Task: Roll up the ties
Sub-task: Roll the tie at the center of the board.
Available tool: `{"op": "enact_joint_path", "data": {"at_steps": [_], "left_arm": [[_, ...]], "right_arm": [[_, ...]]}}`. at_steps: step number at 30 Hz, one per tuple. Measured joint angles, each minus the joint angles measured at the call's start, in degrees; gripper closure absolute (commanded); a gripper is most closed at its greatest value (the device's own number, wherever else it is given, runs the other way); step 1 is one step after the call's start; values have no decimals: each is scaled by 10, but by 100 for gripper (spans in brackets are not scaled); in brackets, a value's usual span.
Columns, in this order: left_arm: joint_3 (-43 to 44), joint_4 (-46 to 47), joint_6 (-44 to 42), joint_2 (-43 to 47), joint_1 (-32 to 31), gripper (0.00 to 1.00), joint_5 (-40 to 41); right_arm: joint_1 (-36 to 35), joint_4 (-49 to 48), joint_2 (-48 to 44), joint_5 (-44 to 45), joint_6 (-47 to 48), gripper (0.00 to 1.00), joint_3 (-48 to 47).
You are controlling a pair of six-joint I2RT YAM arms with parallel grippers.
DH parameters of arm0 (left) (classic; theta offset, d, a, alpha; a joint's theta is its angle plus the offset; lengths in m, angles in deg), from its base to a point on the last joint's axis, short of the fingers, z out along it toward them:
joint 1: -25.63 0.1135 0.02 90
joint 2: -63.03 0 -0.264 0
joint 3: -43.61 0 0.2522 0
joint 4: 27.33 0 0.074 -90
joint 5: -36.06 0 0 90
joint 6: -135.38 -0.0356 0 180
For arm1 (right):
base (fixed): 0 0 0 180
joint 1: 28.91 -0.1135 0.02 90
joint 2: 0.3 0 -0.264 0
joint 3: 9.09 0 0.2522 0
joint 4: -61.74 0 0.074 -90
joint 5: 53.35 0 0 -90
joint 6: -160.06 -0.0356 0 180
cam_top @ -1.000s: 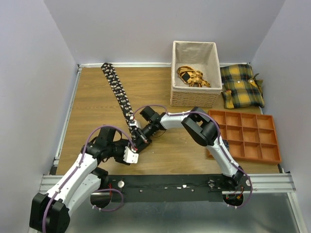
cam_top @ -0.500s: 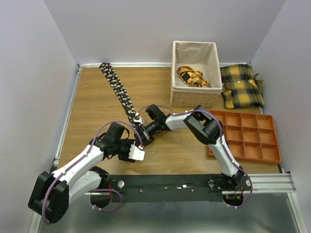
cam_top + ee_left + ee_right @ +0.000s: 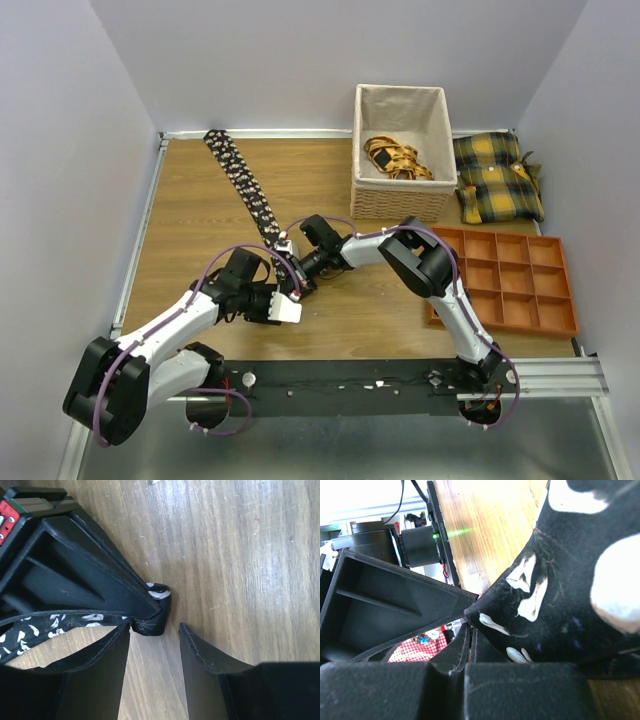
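Left tool (image 3: 155, 627) has swung in from left, jaws narrowing but still spread, now flanking folded tip of tie (image 3: 243, 188). Right tool (image 3: 293, 275) stays pinching that near end. Rest of tie lies diagonal on bench (image 3: 180, 230) toward far-left corner. Judgement: first turn of roll starting.

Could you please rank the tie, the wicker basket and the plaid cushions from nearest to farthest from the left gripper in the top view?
From the left gripper:
1. tie, its near end just ahead, pinched by the right gripper.
2. wicker basket, far side, right of centre.
3. plaid cushions, far right, beside the basket.
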Motion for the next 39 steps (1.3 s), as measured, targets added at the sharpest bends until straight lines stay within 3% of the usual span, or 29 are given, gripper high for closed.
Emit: {"op": "enact_joint_path", "data": {"at_steps": [5, 14, 17, 20, 22, 23, 24, 35, 39], "left_arm": [[1, 5, -2, -2, -7, 47, -1], [-1, 15, 0, -2, -32, 61, 16], [-1, 18, -1, -2, -33, 69, 17], [-1, 18, 0, -2, -33, 78, 17], [-1, 18, 0, -2, -33, 97, 17], [-1, 18, 1, -3, -33, 100, 17], [-1, 18, 3, -3, -33, 100, 16], [2, 7, 21, -3, -37, 100, 1], [23, -25, 47, -9, -37, 100, -12]], "right_arm": [[0, 0, 0, 0, 0, 99, 0], [0, -1, -1, -3, 1, 99, 3], [0, -1, -1, -3, 1, 99, 3], [0, 2, -2, -2, 4, 91, 3], [0, 5, -3, -1, 7, 82, 3], [0, 10, -6, 3, 10, 77, 3], [0, 19, -12, 14, 14, 71, 7], [0, 76, -79, 68, 72, 69, 17], [0, 85, -147, 105, 94, 69, 59]]}}
